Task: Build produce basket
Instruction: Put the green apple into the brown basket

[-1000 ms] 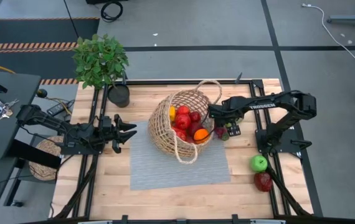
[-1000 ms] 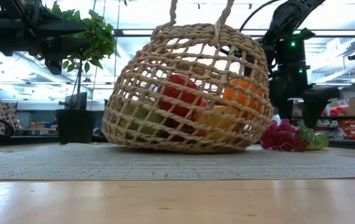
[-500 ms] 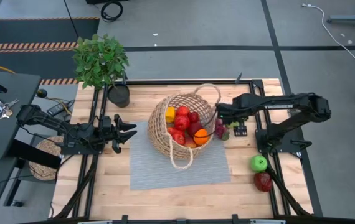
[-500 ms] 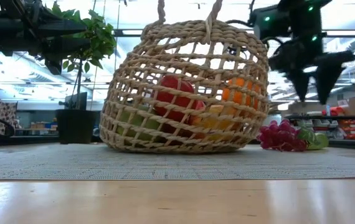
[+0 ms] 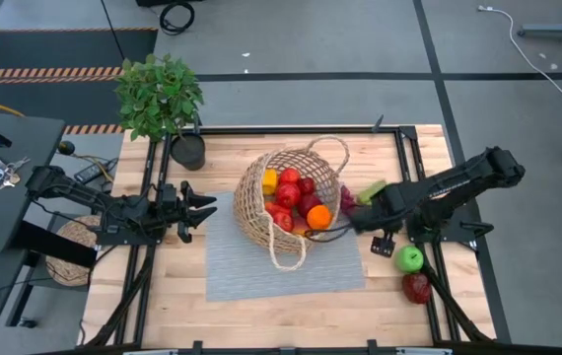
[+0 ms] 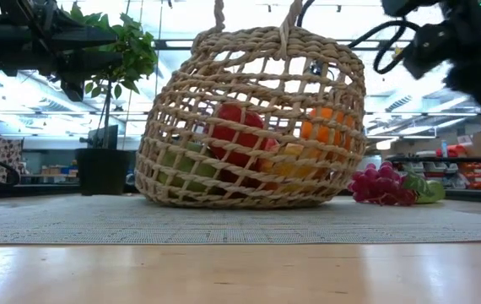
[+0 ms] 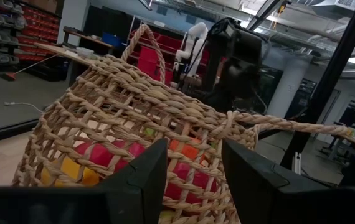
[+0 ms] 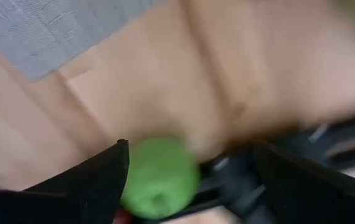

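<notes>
While the wicker basket [image 5: 287,200] is sitting on the grey mat [image 5: 281,258] in the high view, tilted so that its mouth is facing the right arm, red apples [image 5: 291,193], an orange [image 5: 317,216] and a yellow pepper [image 5: 270,180] are lying inside it. Purple grapes [image 5: 347,202] and a green vegetable [image 5: 371,189] are lying on the wood just beside its right side; a green apple [image 5: 410,259] and a red fruit [image 5: 417,288] are resting at the table's right edge. Well apart from the basket, the left gripper [image 5: 200,210] is hovering over the mat's left edge, fingers partly spread and empty. Just past the basket's lower right rim, the right gripper [image 5: 358,223] is hanging wide open, gripping nothing. A potted plant [image 5: 160,98] is standing at the far left corner. At table height, the basket [image 6: 251,127] is resting on the mat [image 6: 240,221], the grapes [image 6: 381,185] lying beside it. From the left wrist, the dark fingers [image 7: 141,180] are framing the basket [image 7: 134,130] with a gap between them. From the right wrist, the widely parted fingers [image 8: 90,180] are pointing down at the green apple [image 8: 160,177].
</notes>
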Available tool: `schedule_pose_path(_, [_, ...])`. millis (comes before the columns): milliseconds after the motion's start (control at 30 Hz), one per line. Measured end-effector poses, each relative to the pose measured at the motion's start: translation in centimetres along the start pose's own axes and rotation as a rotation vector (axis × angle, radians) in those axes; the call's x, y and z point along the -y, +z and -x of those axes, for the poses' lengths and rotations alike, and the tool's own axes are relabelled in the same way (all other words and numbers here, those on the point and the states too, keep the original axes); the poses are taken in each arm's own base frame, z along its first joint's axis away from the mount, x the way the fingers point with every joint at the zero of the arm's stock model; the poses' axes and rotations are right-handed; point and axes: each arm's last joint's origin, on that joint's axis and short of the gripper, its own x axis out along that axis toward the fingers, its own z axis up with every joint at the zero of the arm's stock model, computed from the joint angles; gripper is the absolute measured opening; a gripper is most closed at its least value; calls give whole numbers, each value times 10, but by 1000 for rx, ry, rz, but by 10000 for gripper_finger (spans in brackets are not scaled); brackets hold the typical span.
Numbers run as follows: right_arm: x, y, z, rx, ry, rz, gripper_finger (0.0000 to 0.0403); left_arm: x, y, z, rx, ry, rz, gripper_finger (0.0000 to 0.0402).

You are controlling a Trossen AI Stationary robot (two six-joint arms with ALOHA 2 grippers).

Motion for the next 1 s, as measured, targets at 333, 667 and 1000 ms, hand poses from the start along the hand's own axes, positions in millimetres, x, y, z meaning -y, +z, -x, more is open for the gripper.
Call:
schedule_pose_path(333, [-25, -43, -10, -152, -79, -263, 347, 0, 0, 0, 0, 0, 0, 160])
schedule_pose_path(667, [-30, -74, -49, -83, -142, -361, 347, 0, 0, 0, 1, 0, 1, 160])
schedule_pose_path(1000, [-26, -87, -68, -21, -78, -433, 347, 0, 0, 0, 0, 0, 0, 160])
